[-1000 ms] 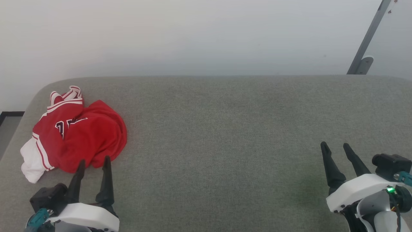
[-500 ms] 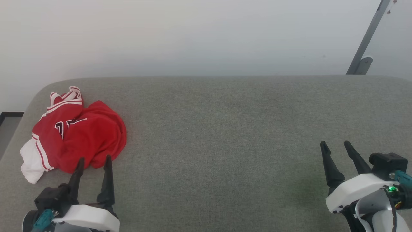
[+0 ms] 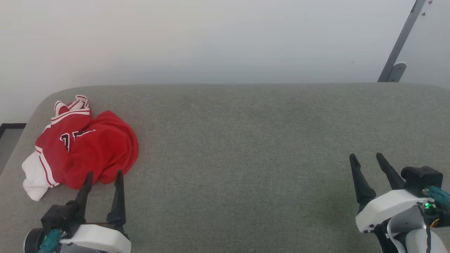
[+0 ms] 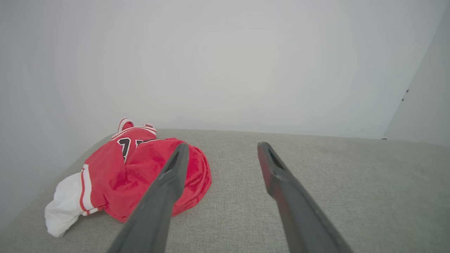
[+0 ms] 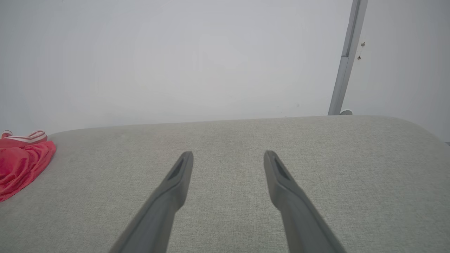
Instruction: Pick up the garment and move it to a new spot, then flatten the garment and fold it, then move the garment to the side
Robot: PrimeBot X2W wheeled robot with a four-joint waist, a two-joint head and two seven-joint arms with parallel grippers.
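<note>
The garment [image 3: 84, 147] lies crumpled at the far left of the grey padded surface [image 3: 246, 140]: red cloth, a white sleeve at its near left, striped trim at the back, dark lettering partly showing. My left gripper [image 3: 104, 173] stands open just in front of the heap's near edge, fingertips close to the red cloth, nothing between them. In the left wrist view the garment [image 4: 140, 175] sits ahead and left of that gripper [image 4: 222, 144]. My right gripper [image 3: 364, 155] is open at the lower right, far from the garment. The right wrist view has the gripper [image 5: 228, 153] over bare surface and the garment [image 5: 21, 161] at its left edge.
A pale wall rises behind the surface. A slanted grey metal post [image 3: 400, 42] stands at the back right. The surface's left corner is rounded, with dark floor [image 3: 8, 137] beyond it.
The left arm has shifted slightly, its wrist lower in the picture; fingertips stay near the garment's edge. The right gripper has barely moved. The garment lies as before.
</note>
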